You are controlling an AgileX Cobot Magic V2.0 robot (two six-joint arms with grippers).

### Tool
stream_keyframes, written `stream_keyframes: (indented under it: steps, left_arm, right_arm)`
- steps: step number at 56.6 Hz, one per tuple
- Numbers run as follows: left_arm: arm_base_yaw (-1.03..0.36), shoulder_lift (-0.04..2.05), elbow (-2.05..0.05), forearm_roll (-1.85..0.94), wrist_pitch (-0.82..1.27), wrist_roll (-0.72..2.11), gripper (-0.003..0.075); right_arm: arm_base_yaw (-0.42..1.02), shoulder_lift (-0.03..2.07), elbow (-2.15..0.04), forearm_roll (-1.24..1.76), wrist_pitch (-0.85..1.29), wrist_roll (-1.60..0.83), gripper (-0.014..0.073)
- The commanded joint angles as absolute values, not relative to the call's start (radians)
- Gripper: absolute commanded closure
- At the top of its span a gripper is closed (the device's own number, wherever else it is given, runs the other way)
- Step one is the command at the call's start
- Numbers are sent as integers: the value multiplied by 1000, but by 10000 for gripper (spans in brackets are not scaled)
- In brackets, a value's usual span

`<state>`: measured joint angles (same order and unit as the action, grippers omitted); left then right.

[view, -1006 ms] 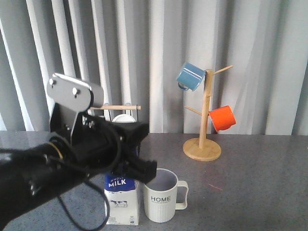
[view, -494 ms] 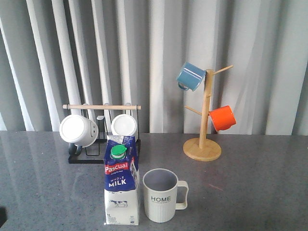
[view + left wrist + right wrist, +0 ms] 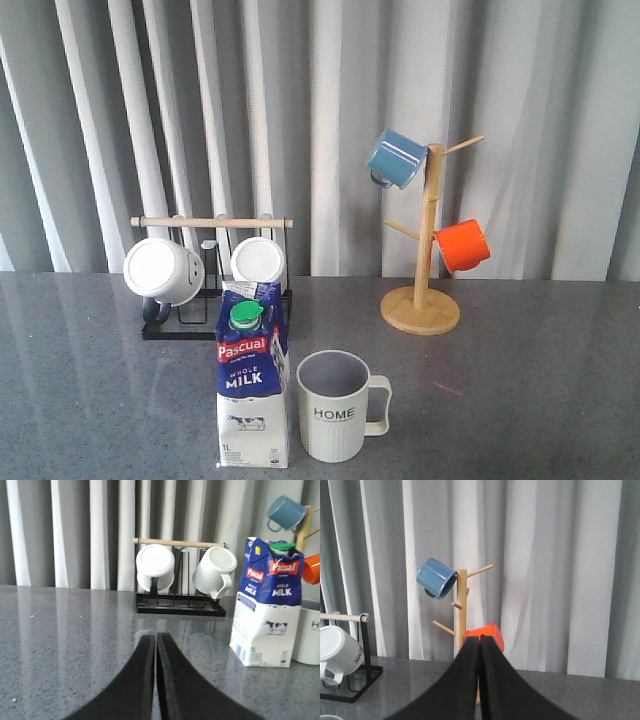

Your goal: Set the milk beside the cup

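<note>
The milk carton stands upright on the grey table, blue and white with a green cap. The off-white ribbed HOME cup stands right beside it on its right, a small gap between them. Neither arm shows in the front view. In the left wrist view the milk stands off to one side of my left gripper, which is shut and empty, low over the table; an edge of the cup shows past the carton. My right gripper is shut and empty, well away from both.
A black rack with a wooden bar holds two white mugs behind the milk. A wooden mug tree at the back right carries a blue mug and an orange mug. Grey curtains hang behind the table.
A little earlier my left arm filled the front view's left side over the milk. It has pulled back out of that view, leaving the milk standing beside the cup.
</note>
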<state>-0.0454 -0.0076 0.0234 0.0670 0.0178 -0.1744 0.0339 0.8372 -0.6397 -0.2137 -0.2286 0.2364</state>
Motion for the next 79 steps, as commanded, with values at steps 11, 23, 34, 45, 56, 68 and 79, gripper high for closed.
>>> stream_keyframes:
  steps: [11,23,34,45,56,68,79]
  left_arm:
    - [-43,-25,4,141,-23,-154,727]
    - [-53,-25,4,141,-23,-119,727]
    - [-52,-24,1,141,-20,-119,727]
    - [-52,-24,1,141,-20,-119,727]
    - [-52,-24,1,141,-20,-119,727]
    - [-52,-24,1,141,-20,-119,726]
    - [-52,-24,1,141,-20,-119,726]
  right_arm:
    - [26,829,-671,-221,-297,234,603]
    - [26,829,-671,-221,-297,234,603]
    - [26,829,-671,-221,-298,234,603]
    - [26,829,-671,-221,-298,234,603]
    - [26,829,-671,-221,-298,234,603]
    - [26,829,-671,-221,-298,234,603]
    - [25,819,-669,-218,-246,227,603]
